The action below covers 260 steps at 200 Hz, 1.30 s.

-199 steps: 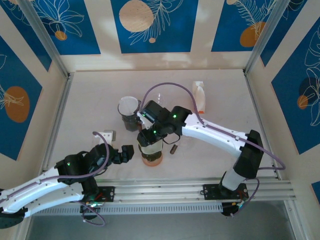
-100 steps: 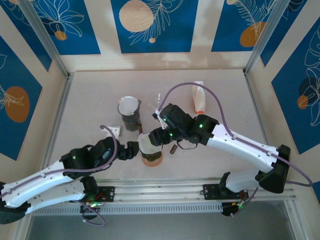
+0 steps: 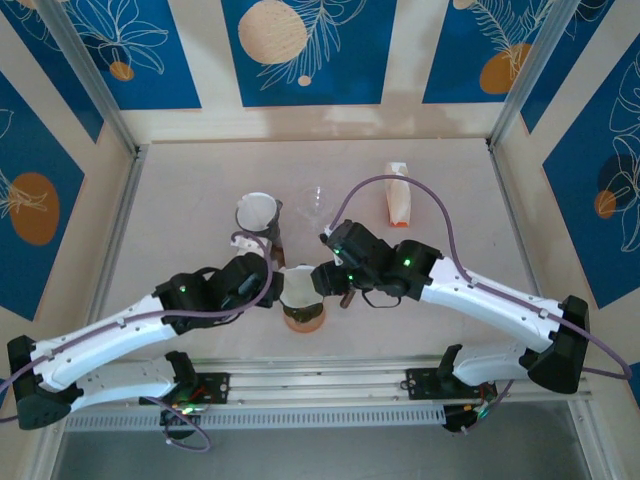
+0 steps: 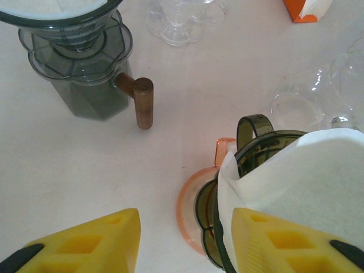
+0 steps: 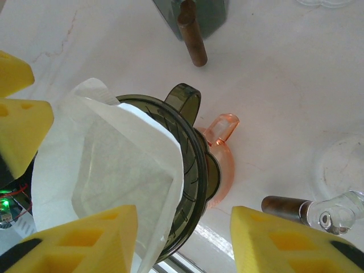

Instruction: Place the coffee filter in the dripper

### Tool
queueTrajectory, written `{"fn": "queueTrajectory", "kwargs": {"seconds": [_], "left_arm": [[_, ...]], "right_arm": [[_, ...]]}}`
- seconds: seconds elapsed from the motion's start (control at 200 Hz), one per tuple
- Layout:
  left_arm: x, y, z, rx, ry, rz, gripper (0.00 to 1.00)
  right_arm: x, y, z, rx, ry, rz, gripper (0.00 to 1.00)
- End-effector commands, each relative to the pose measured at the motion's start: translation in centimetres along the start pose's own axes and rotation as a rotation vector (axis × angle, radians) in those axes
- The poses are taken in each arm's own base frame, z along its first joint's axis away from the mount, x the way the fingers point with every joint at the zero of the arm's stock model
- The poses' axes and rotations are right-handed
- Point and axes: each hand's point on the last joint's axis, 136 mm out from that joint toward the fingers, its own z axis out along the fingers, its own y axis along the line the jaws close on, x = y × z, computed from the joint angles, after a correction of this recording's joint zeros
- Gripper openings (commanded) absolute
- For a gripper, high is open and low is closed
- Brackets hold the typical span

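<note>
2 claws close in on a smoky dark translucent plastic dripper (image 5: 192,149), which is stacked on a peach-orange translucent cup (image 5: 226,152) near the front middle of the pale counter (image 4: 187,102).

The white paper coffee filter (image 5: 114,165) is already inside the dripper but looks only half settled. It sits skewed, with 1 creased flap folded across the mouth. Its edge on the left arm's side rises well above the rim.

The left claw (image 4: 185,219) is partly spread, with nothing pinched between its yellow fingers (image 4: 85,242), and 1 finger sits right against the paper's raised edge. The right claw (image 5: 183,211) is also partly spread. It straddles the dripper's rim and clamps nothing that can be made out.

The step in hand appears to be seating the paper. It would go best as a light, slow push of the raised edge down and inward against the ribbed wall, while the other claw steadies the rim. The stack looks top-heavy, so a sideways shove could slide the dripper off its cup. The paper looks thin and springy, so it is likely to crumple under a hard press or lift again once let go.

A 2nd grey dripper set with a brown wooden handle (image 4: 143,101) stands apart, farther back.
</note>
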Motion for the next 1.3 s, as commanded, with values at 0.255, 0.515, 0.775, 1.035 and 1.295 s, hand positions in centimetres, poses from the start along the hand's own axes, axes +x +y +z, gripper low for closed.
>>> {"fn": "queueTrajectory", "kwargs": {"seconds": [0.255, 0.515, 0.775, 1.035, 1.295], "left_arm": [[1.0, 0.4, 0.3, 0.027, 0.037, -0.031, 0.44], [1.3, 0.3, 0.6, 0.043, 0.047, -0.043, 0.44], [1.4, 0.3, 0.7, 0.049, 0.050, -0.049, 0.44], [1.6, 0.4, 0.9, 0.054, 0.055, -0.060, 0.47], [1.3, 0.1, 0.7, 0.103, 0.036, -0.096, 0.58]], "right_arm": [[-0.4, 0.7, 0.7, -0.017, -0.001, -0.012, 0.30], [-0.4, 0.5, 0.7, 0.022, 0.000, -0.033, 0.32], [-0.4, 0.8, 0.6, 0.014, -0.005, -0.050, 0.23], [0.2, 0.4, 1.1, 0.062, 0.016, -0.078, 0.10], [0.5, 0.4, 1.6, 0.106, 0.035, -0.114, 0.10]]}}
